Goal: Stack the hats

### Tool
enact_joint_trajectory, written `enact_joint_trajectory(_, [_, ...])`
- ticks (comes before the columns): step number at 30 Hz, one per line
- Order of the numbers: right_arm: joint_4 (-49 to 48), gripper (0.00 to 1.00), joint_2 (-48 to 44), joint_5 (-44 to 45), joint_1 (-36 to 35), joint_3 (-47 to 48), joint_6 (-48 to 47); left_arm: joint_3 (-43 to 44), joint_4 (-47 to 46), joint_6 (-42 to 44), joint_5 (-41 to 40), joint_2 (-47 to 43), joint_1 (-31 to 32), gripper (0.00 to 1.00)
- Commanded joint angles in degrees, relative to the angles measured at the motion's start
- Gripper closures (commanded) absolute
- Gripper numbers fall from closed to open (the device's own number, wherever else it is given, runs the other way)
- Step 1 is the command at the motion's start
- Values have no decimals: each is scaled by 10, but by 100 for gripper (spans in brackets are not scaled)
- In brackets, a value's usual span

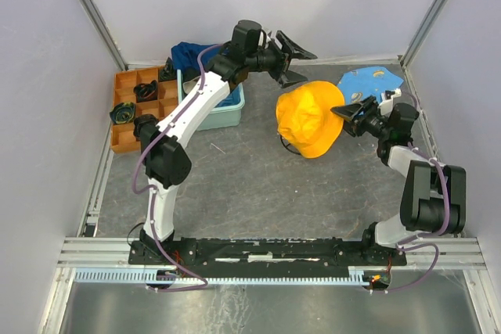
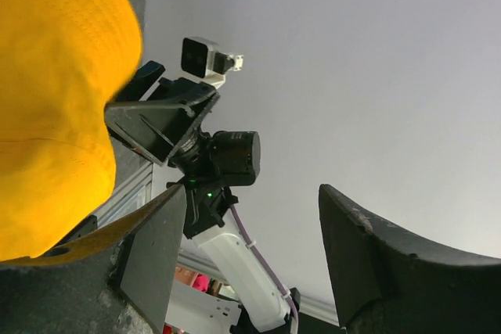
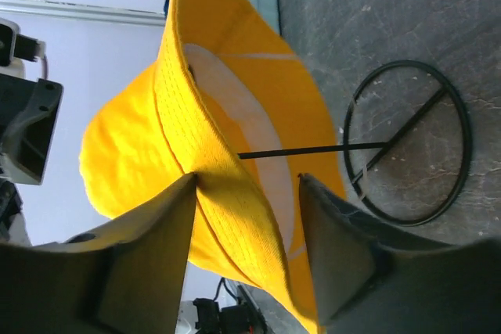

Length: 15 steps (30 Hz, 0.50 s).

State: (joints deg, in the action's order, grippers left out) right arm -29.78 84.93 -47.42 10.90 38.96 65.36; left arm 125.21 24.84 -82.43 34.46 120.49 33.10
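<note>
One claw [image 3: 246, 217] closing around yellow hat [image 1: 309, 119] brim.

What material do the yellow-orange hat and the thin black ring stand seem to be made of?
The yellow-orange bucket hat looks like soft woven fabric, matte: its weave texture shows and the brim bends where the right hand is closing around it. The black ring stand is probably thin metal wire, since it is slim and rigid-looking.

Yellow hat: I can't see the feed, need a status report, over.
Right gripper closing on yellow hat, held above the table on a thin black stand. Left gripper open, empty, raised behind it. Nothing in the way.
</note>
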Motion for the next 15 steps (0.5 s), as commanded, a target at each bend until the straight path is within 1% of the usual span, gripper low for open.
enact_joint_trajectory(1, [-97,46,23,-5,1,-12,24,22,-21,15,4,-13,-15,25])
enact_joint_trajectory(2, [-96,55,26,-3,1,-13,23,21,-17,19,3,-16,-19,25])
enact_joint_trajectory(3, [-91,62,26,-1,2,-14,19,20,-14,24,1,-19,-23,25])
enact_joint_trajectory(4, [-84,65,26,0,2,-14,14,19,-9,30,0,-23,-27,25])
enact_joint_trajectory(7, [-67,74,32,5,3,-11,3,13,10,52,-4,-35,-43,25])
enact_joint_trajectory(9, [-65,77,44,7,3,-8,0,-1,15,65,-5,-45,-52,25])
enact_joint_trajectory(12, [-48,88,64,10,3,0,-12,-28,20,83,-9,-65,-62,25])
enact_joint_trajectory(13, [-37,93,70,11,3,3,-20,-40,20,88,-9,-72,-66,25])
enact_joint_trajectory(15, [-20,96,81,13,3,8,-33,-65,21,98,-11,-88,-72,25])
